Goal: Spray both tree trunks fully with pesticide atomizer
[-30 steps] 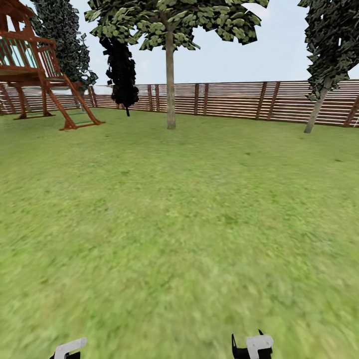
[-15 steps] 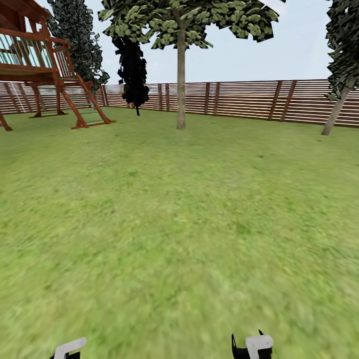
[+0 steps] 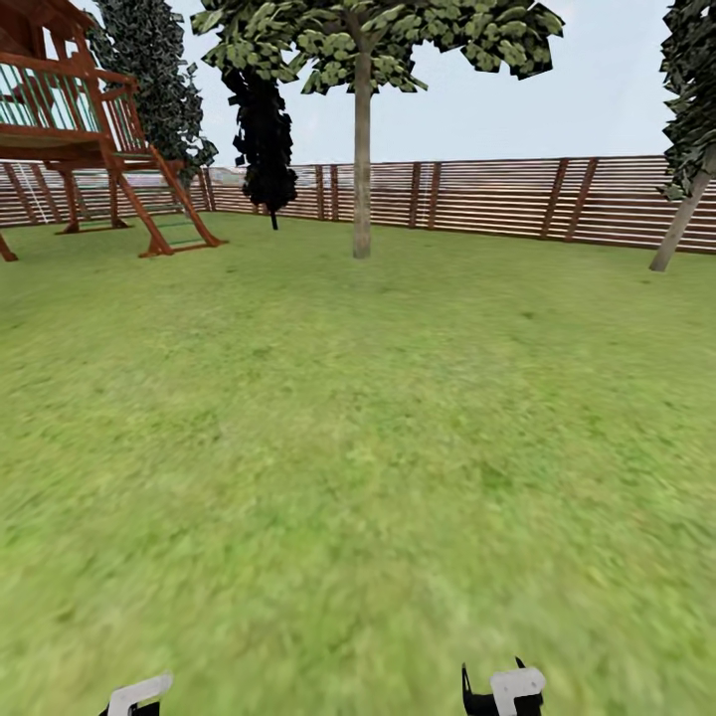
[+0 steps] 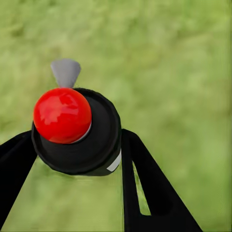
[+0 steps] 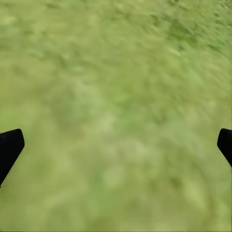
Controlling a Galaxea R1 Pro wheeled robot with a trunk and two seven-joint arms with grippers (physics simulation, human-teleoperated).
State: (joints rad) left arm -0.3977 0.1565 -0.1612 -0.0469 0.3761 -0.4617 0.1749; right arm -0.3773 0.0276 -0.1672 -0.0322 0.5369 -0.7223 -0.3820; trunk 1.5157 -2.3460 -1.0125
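Left end effector [image 4: 77, 145] pinches the pesticide atomizer [image 4: 76, 130] — red knob and grey nozzle up — between its two dark fingers; the right end effector [image 5: 116, 145] is spread wide over bare grass. Pickup looks done, and the robot seems on its way to the nearer tree trunk [image 3: 362, 159]. Next it must close in and aim the nozzle. Open lawn lies ahead — fence [image 3: 497, 199] behind, playset [image 3: 89, 139] well left.
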